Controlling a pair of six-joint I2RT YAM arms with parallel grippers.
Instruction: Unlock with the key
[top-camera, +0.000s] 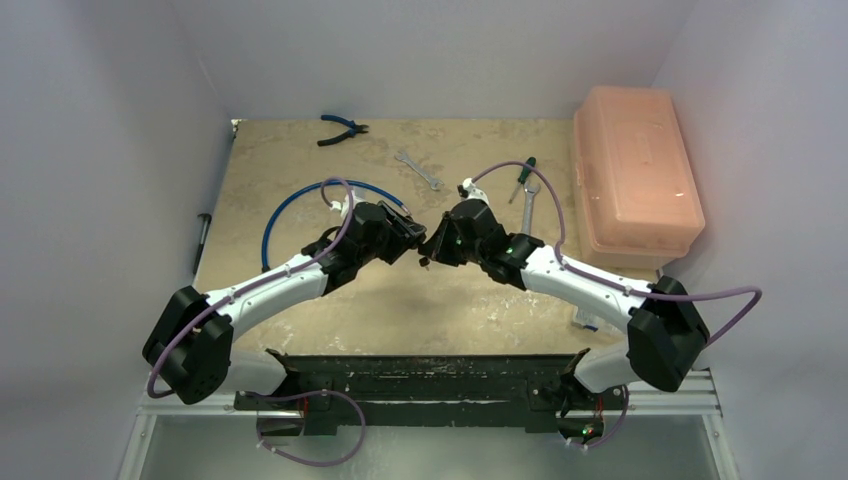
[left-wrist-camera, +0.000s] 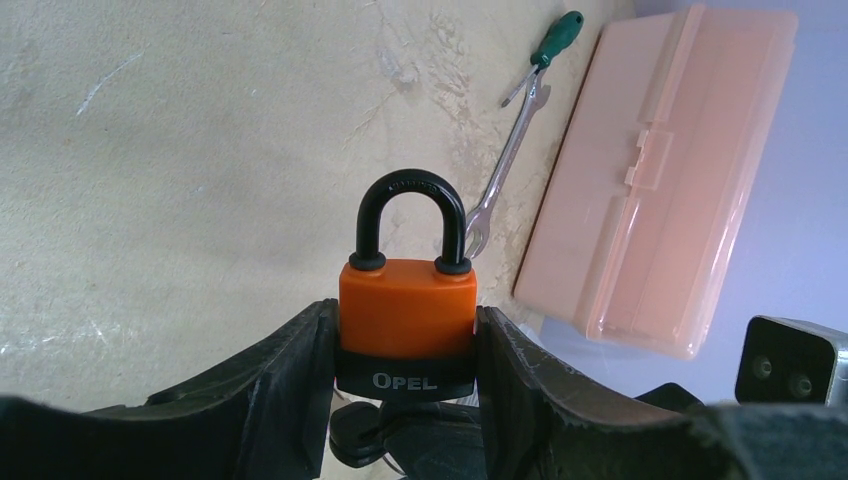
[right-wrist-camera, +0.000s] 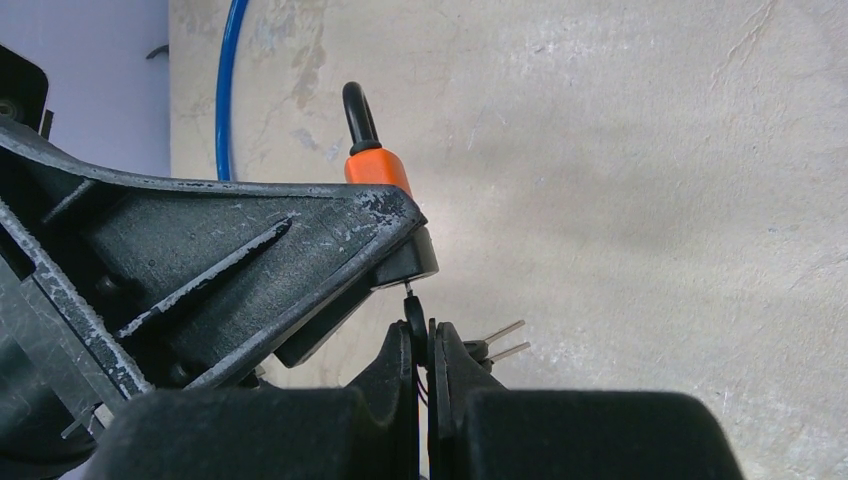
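Blue cable (top-camera: 300, 200) noted at left-centre of the table (left-wrist-camera: 180, 150), close to the work.

Left gripper (top-camera: 412, 232): raised over mid-table, clamped on the padlock (left-wrist-camera: 405, 305), one finger on each side of the orange body. Shackle (left-wrist-camera: 410, 215) is pointed away from the wrist and seated in both holes, so the lock is judged not yet opened.

Right gripper (right-wrist-camera: 422, 338): clenched on the black head of the key (right-wrist-camera: 414, 325), just below the padlock's base. A short length of blade is seen running from the head into the base. Whether it is fully seated cannot be told. Spare keys (right-wrist-camera: 497, 342) are seen projecting beside the fingers.

Spanner (left-wrist-camera: 505, 165), screwdriver (left-wrist-camera: 548, 45) and pink plastic box (left-wrist-camera: 650, 180) lie to the right, not involved.

Step in hand, as judged: key inserted, turn not yet made.

Next move: an opening of the right gripper to let go of the key is called for, with the padlock held rigid by the left. Any side load on the blade is to be avoided. Release of the shackle is to be checked afterwards.
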